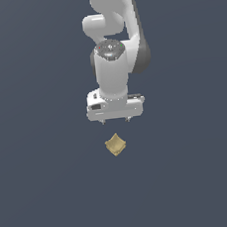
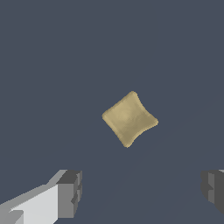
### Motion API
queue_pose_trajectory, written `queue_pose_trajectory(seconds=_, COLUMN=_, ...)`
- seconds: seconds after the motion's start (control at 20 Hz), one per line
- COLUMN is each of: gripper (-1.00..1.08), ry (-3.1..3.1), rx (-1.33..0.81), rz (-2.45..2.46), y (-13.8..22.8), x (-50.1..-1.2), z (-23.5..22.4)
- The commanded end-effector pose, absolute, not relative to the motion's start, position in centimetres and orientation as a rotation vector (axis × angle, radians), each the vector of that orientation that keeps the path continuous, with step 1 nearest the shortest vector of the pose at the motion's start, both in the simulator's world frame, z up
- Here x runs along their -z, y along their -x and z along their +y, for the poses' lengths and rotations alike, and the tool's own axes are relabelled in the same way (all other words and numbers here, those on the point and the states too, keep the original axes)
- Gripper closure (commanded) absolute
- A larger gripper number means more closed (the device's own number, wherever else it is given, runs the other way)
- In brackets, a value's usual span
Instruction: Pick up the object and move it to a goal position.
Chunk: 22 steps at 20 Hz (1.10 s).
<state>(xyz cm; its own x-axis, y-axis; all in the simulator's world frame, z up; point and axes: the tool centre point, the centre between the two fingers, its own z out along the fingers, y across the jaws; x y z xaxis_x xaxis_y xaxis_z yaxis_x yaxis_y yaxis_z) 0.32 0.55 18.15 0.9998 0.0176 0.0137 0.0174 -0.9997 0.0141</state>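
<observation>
The object [image 1: 116,144] is a small tan-yellow blocky piece with a concave, curved top face, lying on the dark grey floor. In the wrist view it [image 2: 129,118] appears turned like a diamond. My white gripper [image 1: 116,120] hangs above and slightly behind it, pointing down, not touching it. Its fingers [image 2: 70,192] stand wide apart and nothing is between them, as the wrist view [image 2: 142,190] shows. The object is narrower than the gap between the fingers.
The dark grey floor [image 1: 45,193] spreads flat all round. The arm's white links [image 1: 112,61] rise above the gripper. No goal marker shows.
</observation>
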Motion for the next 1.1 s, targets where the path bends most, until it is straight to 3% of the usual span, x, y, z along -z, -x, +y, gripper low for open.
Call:
queue_pose_trajectory(seconds=0.0, gripper=-0.92, ry=-3.127, rx=-0.022, rz=0.027, y=-0.3, x=-18.2, z=0.5)
queue_pose_trajectory(seconds=1.05, gripper=-0.92, ry=-3.097, rx=-0.035, rz=0.096, y=-0.8, x=-17.5, z=-0.8)
